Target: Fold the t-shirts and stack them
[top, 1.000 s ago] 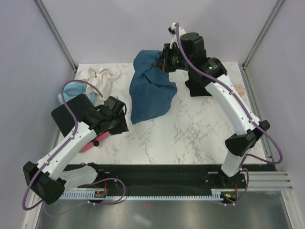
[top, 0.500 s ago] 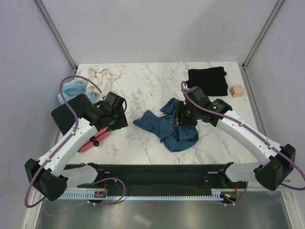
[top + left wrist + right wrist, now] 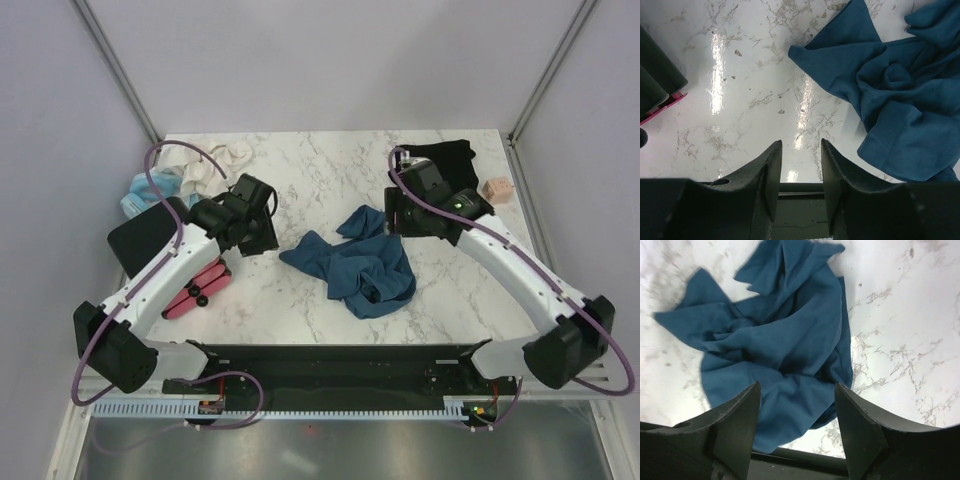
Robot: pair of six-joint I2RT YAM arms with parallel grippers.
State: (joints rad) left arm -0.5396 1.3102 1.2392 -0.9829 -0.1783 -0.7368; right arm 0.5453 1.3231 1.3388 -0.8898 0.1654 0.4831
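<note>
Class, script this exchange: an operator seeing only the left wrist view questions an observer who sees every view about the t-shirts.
Operator: I see only the teal t-shirt. Where is the black one?
Observer: The black t-shirt lies near the far right corner of the table.
Operator: Is the right tool gripping the teal one?
Observer: No. The right tool hangs open over it, its fingers holding nothing.

White cloth (image 3: 215,157), peach cube (image 3: 496,189)
</note>
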